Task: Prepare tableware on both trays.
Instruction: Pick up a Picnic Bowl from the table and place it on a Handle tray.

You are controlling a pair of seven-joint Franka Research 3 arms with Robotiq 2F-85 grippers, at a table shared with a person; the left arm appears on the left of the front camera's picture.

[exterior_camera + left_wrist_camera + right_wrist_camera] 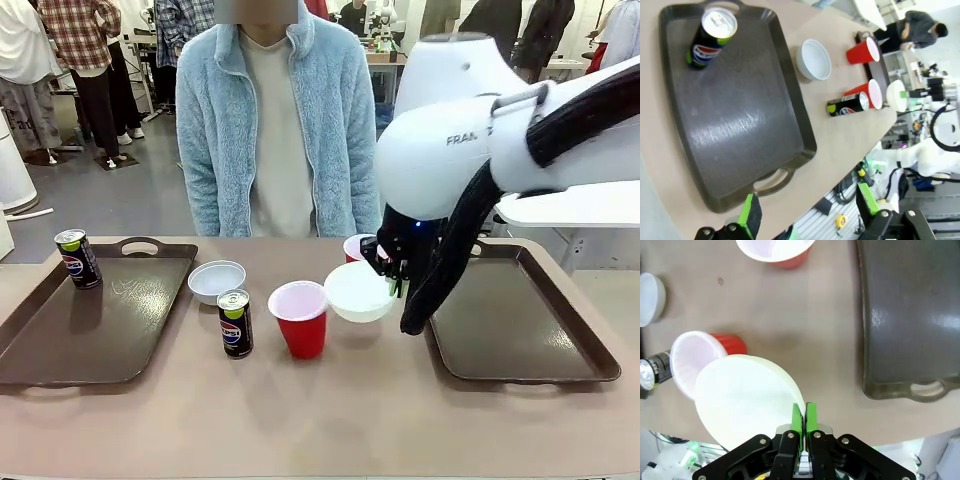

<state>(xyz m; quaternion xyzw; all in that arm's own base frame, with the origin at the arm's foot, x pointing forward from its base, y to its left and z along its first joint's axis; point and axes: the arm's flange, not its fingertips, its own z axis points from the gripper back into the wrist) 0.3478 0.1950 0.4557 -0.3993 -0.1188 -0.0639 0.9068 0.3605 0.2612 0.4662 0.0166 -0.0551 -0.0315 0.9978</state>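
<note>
My right gripper (392, 272) (803, 416) is shut on the rim of a white bowl (358, 291) (742, 401), holding it well above the table between a red cup (300, 318) (692, 362) and the right tray (520, 330) (910, 315). Behind the bowl stands a second red cup (354, 246) (774, 251). Another white bowl (217, 280) (814, 60) and a Pepsi can (235, 323) (846, 104) rest on the table. On the left tray (100, 320) (740, 125) stands a second can (77, 258) (710, 37). Short of that tray's near end hangs my left gripper (807, 209), open and holding nothing.
A person in a light blue fleece jacket (275, 120) stands at the far edge of the table, hands out of sight. The right tray's floor is bare. My right arm's white body (470, 150) hangs over the table's right half.
</note>
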